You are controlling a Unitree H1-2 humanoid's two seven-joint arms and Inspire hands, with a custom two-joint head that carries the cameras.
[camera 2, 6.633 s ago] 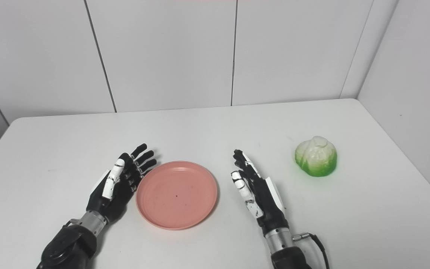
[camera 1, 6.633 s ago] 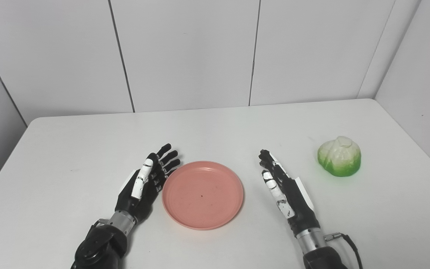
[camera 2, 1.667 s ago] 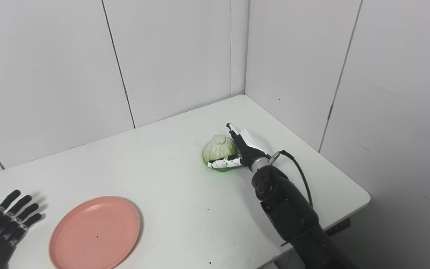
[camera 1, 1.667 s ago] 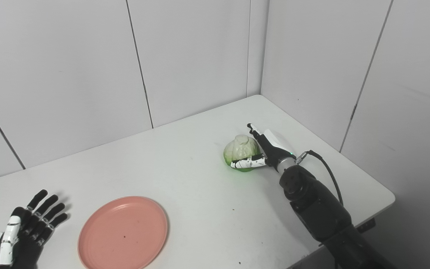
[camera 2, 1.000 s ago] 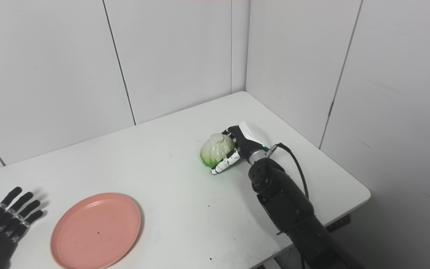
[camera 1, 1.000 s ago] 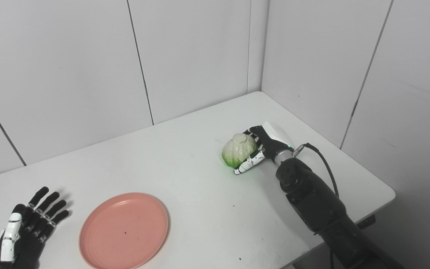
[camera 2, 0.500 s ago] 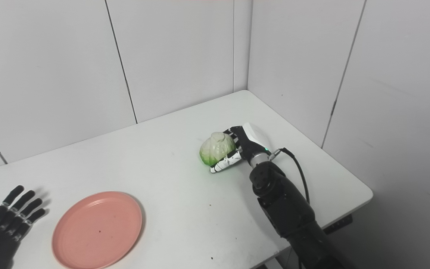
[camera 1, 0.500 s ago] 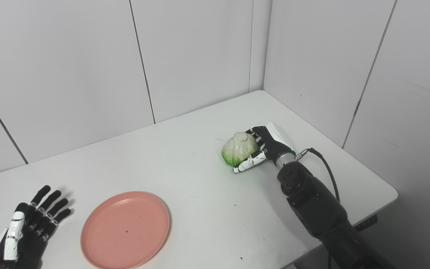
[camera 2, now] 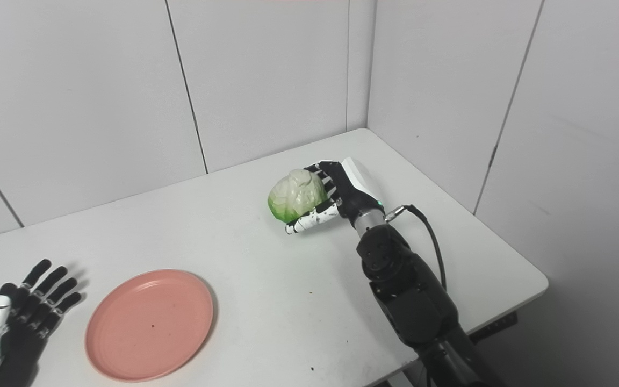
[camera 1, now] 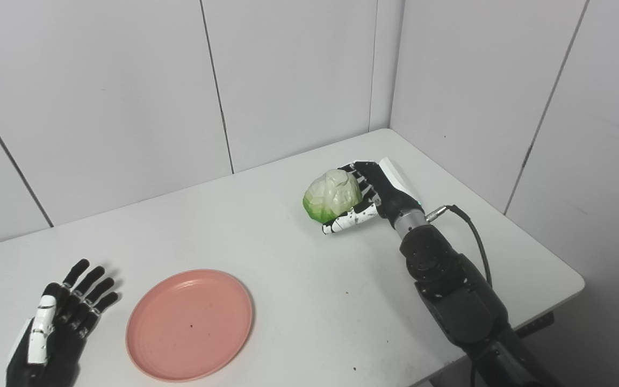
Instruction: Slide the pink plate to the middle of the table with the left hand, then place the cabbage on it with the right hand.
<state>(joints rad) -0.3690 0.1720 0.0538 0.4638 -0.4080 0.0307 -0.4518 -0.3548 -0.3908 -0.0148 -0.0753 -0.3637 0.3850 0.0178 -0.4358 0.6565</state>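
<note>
Right hand (camera 1: 371, 196), left eye view: I am seeing it wrapping the cabbage (camera 1: 332, 195), with dark fingers (camera 1: 361, 175) curling over the top and far side and the white-marked thumb (camera 1: 348, 220) pressing under the green base. I am reading the cabbage as lifted off the table (camera 1: 288, 252), since a faint shadow is lying on the surface beneath it, though the gap itself is hard to judge. I am tracing the black arm (camera 1: 452, 293) as it is running from the hand down to the bottom right edge, with a cable (camera 1: 470, 231) looping off the wrist. Left hand (camera 1: 57, 322): it is held upright at the bottom left, palm turned sideways toward the plate, fingers spread and holding nothing. I am finding the plate (camera 1: 190, 324) flat on the table just beside that hand, not touching it, and well apart from the cabbage. White wall panels (camera 1: 127, 91) are closing the scene behind and to the right.

Right eye view: I am seeing the same grasp, the right hand (camera 2: 336, 196) closing on the cabbage (camera 2: 297, 195) from its right side. The plate (camera 2: 150, 324) is sitting empty near the front edge, left of centre. The left hand (camera 2: 16, 317) is resting open beside it, partly cut off by the frame.
</note>
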